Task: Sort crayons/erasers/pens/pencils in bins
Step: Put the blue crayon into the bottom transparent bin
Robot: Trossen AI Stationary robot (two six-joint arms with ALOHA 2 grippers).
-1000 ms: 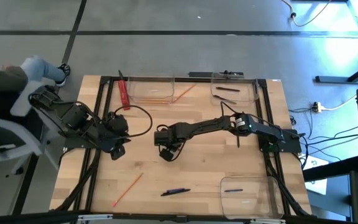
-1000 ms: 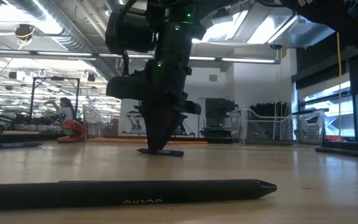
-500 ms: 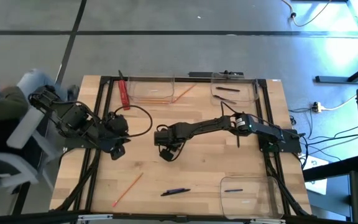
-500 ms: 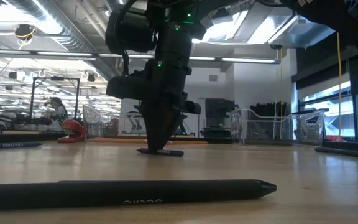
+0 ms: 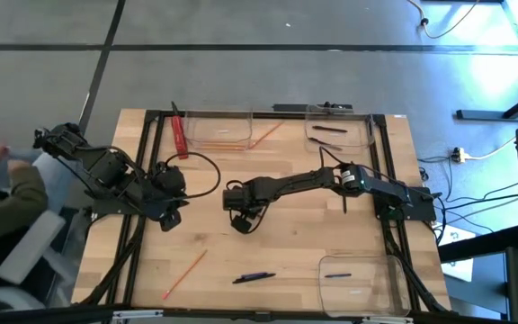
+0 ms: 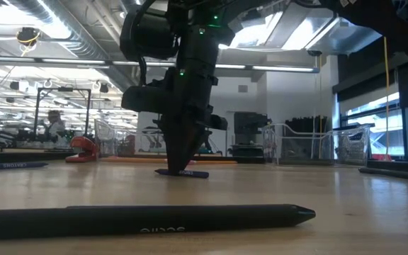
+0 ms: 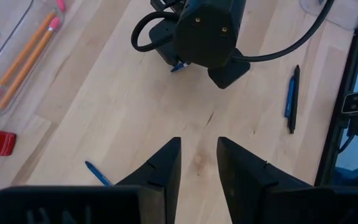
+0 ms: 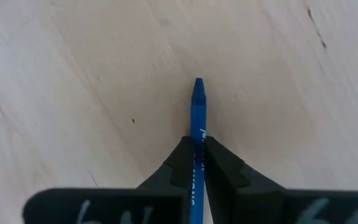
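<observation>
At mid-table, the right gripper (image 5: 241, 222) stands tip-down on the wood with its fingers (image 8: 180, 163) closed on a blue crayon (image 8: 197, 121), which lies flat on the table (image 5: 286, 247), its point projecting past the fingertips. The step in hand is the grasp; lift has not begun. The next move calls for a straight raise, then carriage to the bin at the near right. The left gripper (image 7: 197, 163) waits left of centre, fingers slightly parted, empty.
</observation>
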